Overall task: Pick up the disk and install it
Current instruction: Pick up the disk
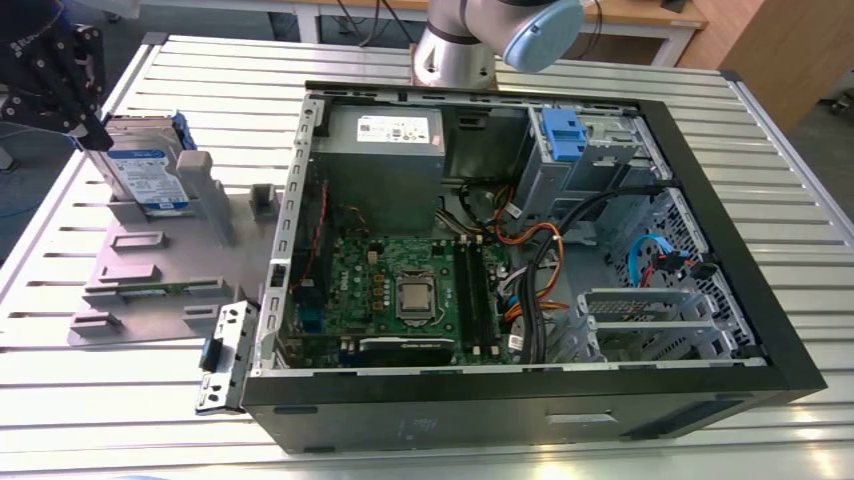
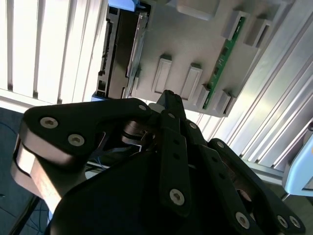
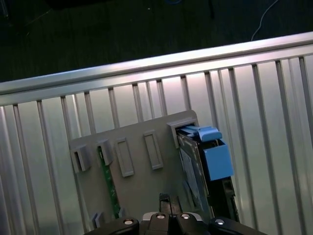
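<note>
The disk (image 1: 142,172) stands on edge in a slot of a grey holder plate (image 1: 147,262) on the exterior view's left, silver with a white-and-blue label and a blue carrier frame. My gripper (image 1: 94,132) hangs just above and to the left of its top edge, apart from it. In both wrist views the black fingertips (image 2: 168,98) meet with nothing between them. Beyond the fingers the disk (image 2: 120,54) sits edge-on, and its blue carrier (image 3: 215,157) is plain in the first wrist view.
An open computer case (image 1: 534,250) fills the middle and right of the slatted metal table (image 1: 774,130), with a motherboard, cables and a drive bay (image 1: 567,140) holding a blue part. A green memory stick (image 2: 222,63) sits in the holder plate. A loose bracket (image 1: 227,355) lies beside the case.
</note>
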Robot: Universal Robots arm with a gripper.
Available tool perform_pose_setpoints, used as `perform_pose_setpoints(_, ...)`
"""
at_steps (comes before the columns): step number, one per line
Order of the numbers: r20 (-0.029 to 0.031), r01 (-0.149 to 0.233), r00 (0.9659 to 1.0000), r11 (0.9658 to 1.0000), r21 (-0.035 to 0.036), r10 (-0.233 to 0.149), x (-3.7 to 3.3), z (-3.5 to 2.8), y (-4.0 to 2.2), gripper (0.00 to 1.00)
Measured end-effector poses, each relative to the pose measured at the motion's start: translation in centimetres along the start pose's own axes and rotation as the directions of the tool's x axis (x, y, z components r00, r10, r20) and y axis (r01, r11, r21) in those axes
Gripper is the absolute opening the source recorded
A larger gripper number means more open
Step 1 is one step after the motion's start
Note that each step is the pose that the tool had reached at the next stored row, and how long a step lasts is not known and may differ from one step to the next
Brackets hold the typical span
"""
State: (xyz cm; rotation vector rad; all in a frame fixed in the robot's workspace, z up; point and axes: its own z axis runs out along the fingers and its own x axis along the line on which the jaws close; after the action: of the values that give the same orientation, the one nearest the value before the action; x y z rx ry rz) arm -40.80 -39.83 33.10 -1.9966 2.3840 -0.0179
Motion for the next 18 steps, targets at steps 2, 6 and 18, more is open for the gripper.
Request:
perform_pose_setpoints(2, 0.0002, 0.008, 1.0000, 1.0000, -0.0001, -0.008, 0.00, 0.00, 0.00, 0.11)
perform_pose_setpoints(6, 0.0007, 0.022, 0.9998, 0.9998, -0.0004, -0.022, 0.00, 0.00, 0.00, 0.11)
perform_pose_setpoints(18, 0.0019, 0.066, 0.9978, 0.9978, -0.0011, -0.066, 0.00, 0.00, 0.00, 0.11)
